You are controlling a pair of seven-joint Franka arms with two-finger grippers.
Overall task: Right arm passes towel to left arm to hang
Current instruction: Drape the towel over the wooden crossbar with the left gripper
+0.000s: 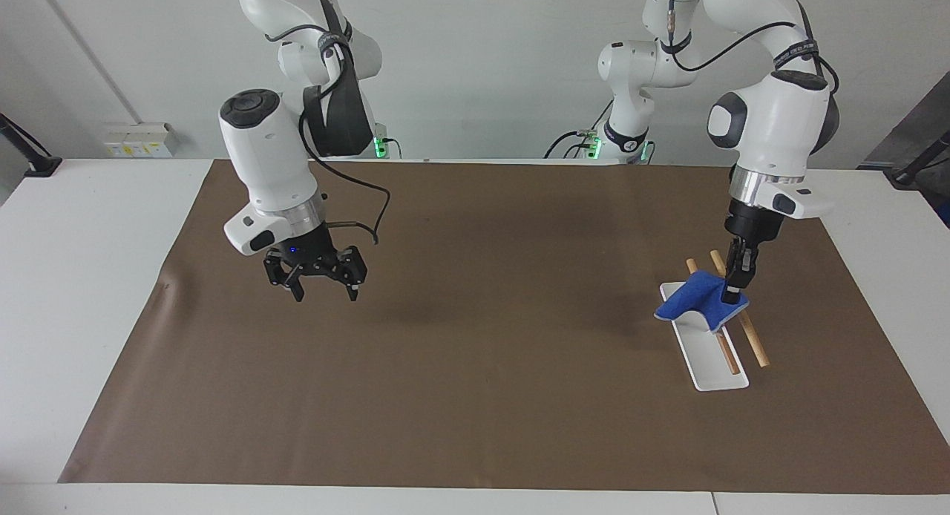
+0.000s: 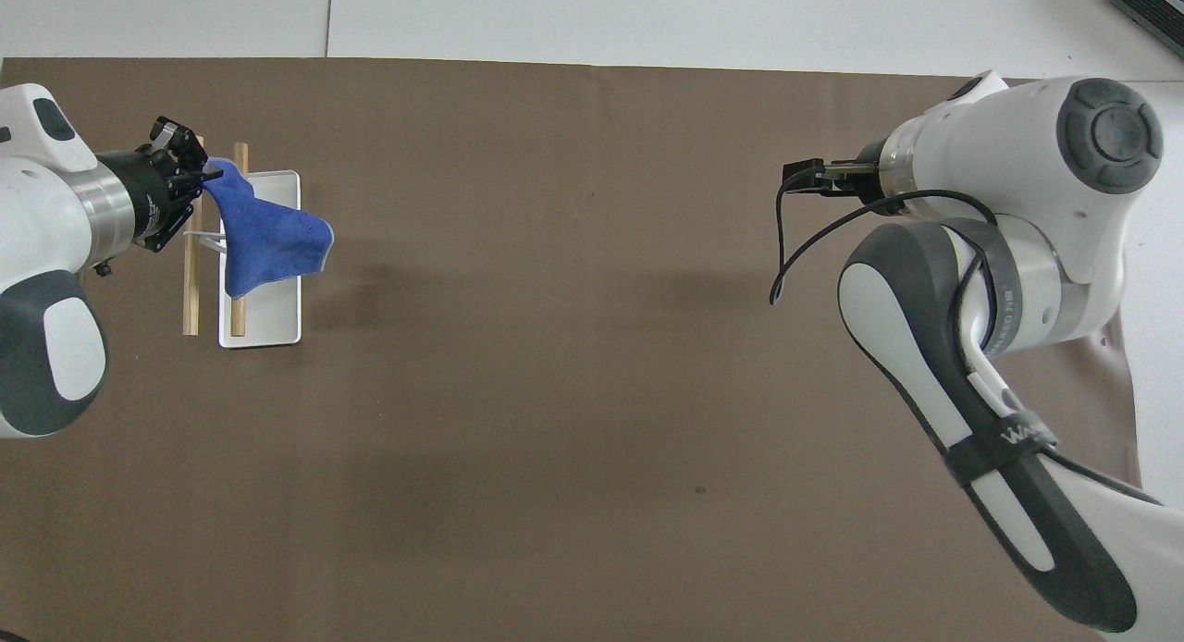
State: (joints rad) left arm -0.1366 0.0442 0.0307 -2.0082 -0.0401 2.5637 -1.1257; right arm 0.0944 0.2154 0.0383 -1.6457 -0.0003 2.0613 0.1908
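The blue towel hangs from my left gripper above the two wooden rods of a small white rack toward the left arm's end of the table. My left gripper points down at a slant over the rack and is shut on the towel's upper corner. In the overhead view the left gripper holds the towel over the rods and the rack's base. My right gripper is open and empty, hanging over bare mat toward the right arm's end; in the overhead view the right gripper shows on the right.
A brown mat covers most of the white table. The green-lit white bases of my two arms stand at the robots' edge of the table. A loose black cable hangs from the right wrist.
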